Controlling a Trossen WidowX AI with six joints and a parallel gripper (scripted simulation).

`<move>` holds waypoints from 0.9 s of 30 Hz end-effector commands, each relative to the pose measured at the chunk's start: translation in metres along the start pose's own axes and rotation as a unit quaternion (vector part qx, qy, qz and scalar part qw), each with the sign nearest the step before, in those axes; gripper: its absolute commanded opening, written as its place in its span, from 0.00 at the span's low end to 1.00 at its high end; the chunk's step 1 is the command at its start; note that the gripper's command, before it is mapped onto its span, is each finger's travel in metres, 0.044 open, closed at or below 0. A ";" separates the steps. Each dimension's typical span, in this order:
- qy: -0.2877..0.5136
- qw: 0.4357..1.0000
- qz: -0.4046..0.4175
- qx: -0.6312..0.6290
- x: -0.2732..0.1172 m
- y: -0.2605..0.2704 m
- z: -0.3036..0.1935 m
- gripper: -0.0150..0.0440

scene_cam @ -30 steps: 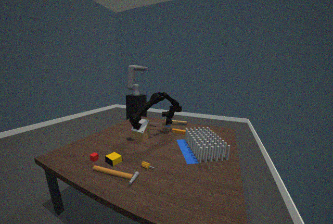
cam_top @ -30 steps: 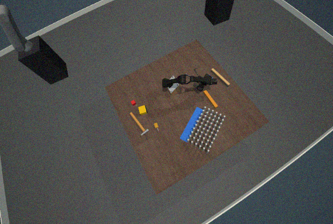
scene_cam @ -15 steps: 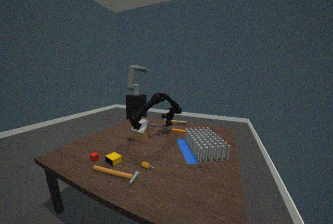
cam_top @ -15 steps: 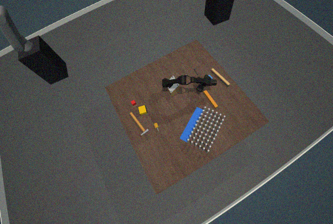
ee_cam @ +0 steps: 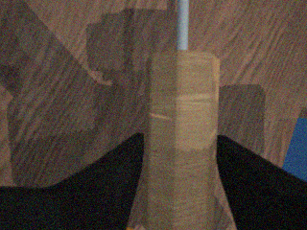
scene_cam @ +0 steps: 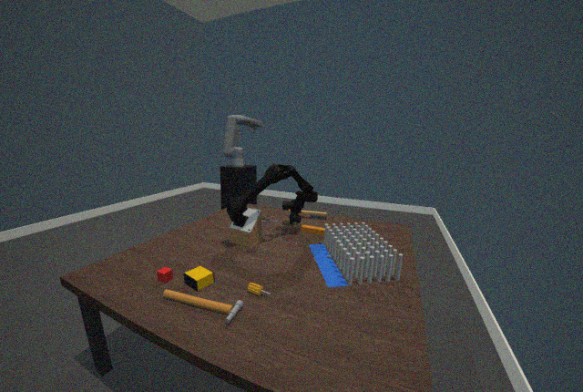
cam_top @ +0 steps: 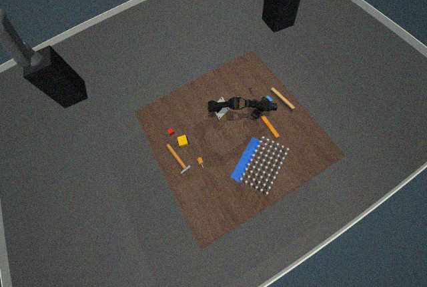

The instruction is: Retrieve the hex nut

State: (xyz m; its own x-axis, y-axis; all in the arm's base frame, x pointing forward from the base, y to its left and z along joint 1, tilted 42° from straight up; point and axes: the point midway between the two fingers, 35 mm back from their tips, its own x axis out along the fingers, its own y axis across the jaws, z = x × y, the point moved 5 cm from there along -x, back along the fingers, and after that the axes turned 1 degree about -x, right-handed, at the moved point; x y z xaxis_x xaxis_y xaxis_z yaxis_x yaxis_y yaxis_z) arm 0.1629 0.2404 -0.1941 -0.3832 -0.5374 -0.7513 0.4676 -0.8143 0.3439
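Observation:
My gripper (cam_top: 257,113) (scene_cam: 294,219) (ee_cam: 178,141) is shut on the tan-orange handle of a tool (ee_cam: 183,101) whose thin grey shaft points away from me in the wrist view. In the top and exterior views a separate orange stick lies between the gripper and the spacers, on the table. The field of standing grey spacers (cam_top: 265,165) (scene_cam: 363,252) is upright, with the blue taped strip (cam_top: 245,159) (scene_cam: 328,266) along its near side. The nut is hidden among the spacers.
A tan stick (cam_top: 282,98) (scene_cam: 313,212) and a small blue block (cam_top: 269,98) (ee_cam: 297,154) lie behind the gripper. A hammer (cam_top: 177,157) (scene_cam: 199,303), a small screwdriver (cam_top: 200,161) (scene_cam: 256,289), a yellow block (cam_top: 182,140) (scene_cam: 199,277) and a red cube (cam_top: 170,131) (scene_cam: 164,274) lie far left.

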 end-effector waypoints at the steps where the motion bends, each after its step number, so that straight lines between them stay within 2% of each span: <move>1: 0.000 1.000 0.000 -0.002 0.004 0.001 0.000 0.25; 15: -0.001 1.000 0.001 -0.002 0.019 0.007 -0.002 0.25; 27: 0.000 1.000 0.000 0.000 0.016 0.006 -0.002 0.79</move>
State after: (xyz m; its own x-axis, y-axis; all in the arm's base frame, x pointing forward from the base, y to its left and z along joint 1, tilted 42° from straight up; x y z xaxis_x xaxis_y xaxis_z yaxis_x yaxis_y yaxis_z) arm 0.1611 0.2268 -0.2057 -0.3828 -0.5388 -0.7504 0.4679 -0.8135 0.3454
